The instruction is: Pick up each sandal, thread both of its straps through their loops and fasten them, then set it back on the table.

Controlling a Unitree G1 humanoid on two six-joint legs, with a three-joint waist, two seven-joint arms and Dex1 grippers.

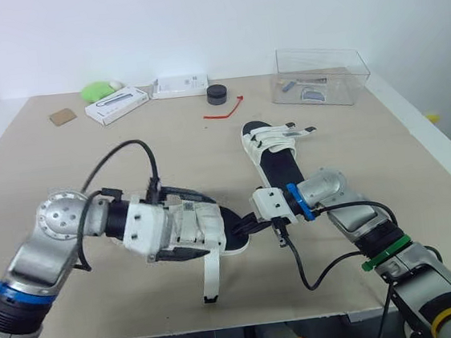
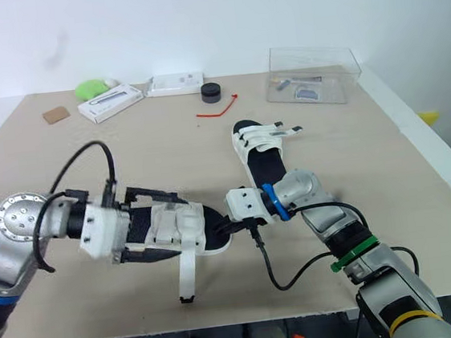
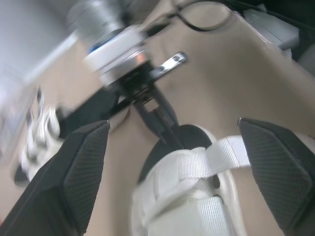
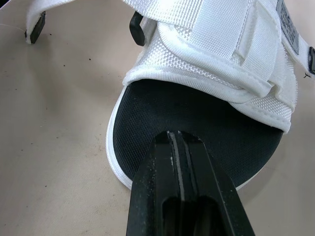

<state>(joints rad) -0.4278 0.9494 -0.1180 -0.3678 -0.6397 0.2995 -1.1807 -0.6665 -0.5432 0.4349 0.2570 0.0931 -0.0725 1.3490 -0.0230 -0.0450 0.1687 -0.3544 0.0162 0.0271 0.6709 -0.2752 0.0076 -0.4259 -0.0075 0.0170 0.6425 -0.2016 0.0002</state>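
The near sandal (image 4: 211, 49) lies on the table (image 1: 64, 170) close to the front edge, toe toward the right arm. One strap (image 1: 211, 277) is unfastened and trails off its side toward that edge. A black loop (image 4: 137, 29) sits at the side of the upper.

The left gripper (image 2: 183, 224) hovers above the heel half of this sandal. Its fingers (image 3: 81, 172) are spread wide, both above the sandal, and we see no firm contact with the sole. The right gripper (image 4: 178, 140) is at the toe, over the black footbed, with its fingers pressed together and nothing between them (we cannot tell whether the tip touches the footbed).

The second sandal (image 1: 270, 150) lies farther back, apart from the left gripper, with its straps loose as well.

Hazards, in our judgement:

1. The sandal is not clamped. Any push from the right gripper at the toe may slide or turn it out from under the left fingers.
2. A closed right gripper cannot take the strap. It must open first, and opening this close to the upper may catch the webbing.
3. If we lift before the left fingers close, the sandal will be left behind or will tip.
4. The trailing strap may drag on the table during the lift and pull away from its loop.
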